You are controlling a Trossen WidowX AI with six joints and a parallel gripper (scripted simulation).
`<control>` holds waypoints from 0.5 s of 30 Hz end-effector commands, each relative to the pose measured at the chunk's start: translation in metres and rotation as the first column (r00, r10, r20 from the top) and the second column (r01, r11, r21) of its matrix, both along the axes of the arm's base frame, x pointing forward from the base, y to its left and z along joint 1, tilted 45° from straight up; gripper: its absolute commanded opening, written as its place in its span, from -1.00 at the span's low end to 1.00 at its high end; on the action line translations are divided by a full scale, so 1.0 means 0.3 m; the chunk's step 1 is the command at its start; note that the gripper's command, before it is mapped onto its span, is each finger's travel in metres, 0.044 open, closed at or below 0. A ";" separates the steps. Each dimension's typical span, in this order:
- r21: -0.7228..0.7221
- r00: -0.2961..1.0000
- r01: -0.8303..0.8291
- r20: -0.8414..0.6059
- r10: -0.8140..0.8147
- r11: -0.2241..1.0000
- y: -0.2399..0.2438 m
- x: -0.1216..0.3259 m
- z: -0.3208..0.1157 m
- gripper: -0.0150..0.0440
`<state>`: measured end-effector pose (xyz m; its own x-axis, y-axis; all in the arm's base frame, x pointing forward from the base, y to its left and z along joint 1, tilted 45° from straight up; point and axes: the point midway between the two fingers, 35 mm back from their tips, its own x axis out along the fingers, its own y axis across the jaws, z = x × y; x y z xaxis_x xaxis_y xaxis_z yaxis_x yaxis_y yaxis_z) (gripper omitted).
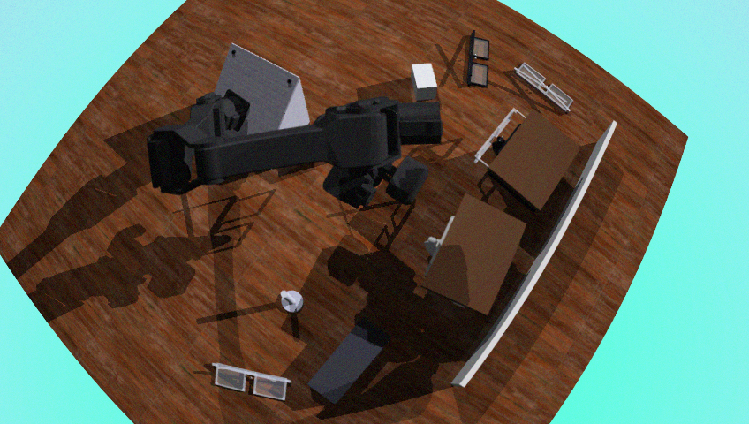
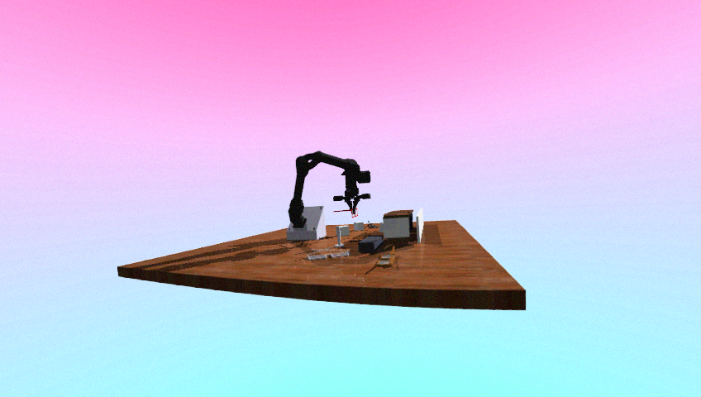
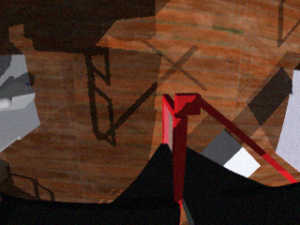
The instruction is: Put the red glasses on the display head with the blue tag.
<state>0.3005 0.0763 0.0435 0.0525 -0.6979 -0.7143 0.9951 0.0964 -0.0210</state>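
Observation:
My gripper (image 2: 353,208) (image 3: 169,150) is shut on the red glasses (image 2: 355,213) (image 3: 179,164), holding them above the table. The lens frame stands edge-on between the fingers in the wrist view; one temple reaches to the lower right. In the top view the arm hides the fingertips and glasses. A display head (image 1: 475,254) with a pale nose stands to the right of the gripper; it shows as a grey head (image 3: 16,117) at the wrist view's left edge, with a tiny dark blue spot. The other head (image 1: 533,160) has a dark nose and bears white-framed glasses (image 1: 494,136).
A long white panel (image 1: 537,258) stands behind both heads. A dark block (image 1: 349,362), a white post (image 1: 291,300), a white box (image 1: 423,81), black glasses (image 1: 479,74) and yellowish glasses (image 2: 387,260) are around. Clear-framed glasses (image 1: 249,373) lie at the front.

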 end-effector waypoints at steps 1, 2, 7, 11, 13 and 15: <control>0.024 0.994 0.075 0.072 -0.077 0.997 -0.040 0.018 0.053 -0.49; 0.032 0.989 0.104 0.099 -0.107 0.994 -0.058 0.024 0.071 -0.49; 0.083 0.937 0.248 0.233 -0.261 0.965 -0.149 0.044 0.162 -0.49; 0.133 0.864 0.354 0.333 -0.378 0.926 -0.226 0.049 0.236 -0.49; 0.161 0.818 0.403 0.379 -0.433 0.901 -0.265 0.047 0.272 -0.49; 0.190 0.766 0.448 0.423 -0.485 0.873 -0.304 0.042 0.309 -0.49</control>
<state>0.3149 -0.0006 0.1201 0.0487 -0.6665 -0.7439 0.8730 -0.3334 0.3559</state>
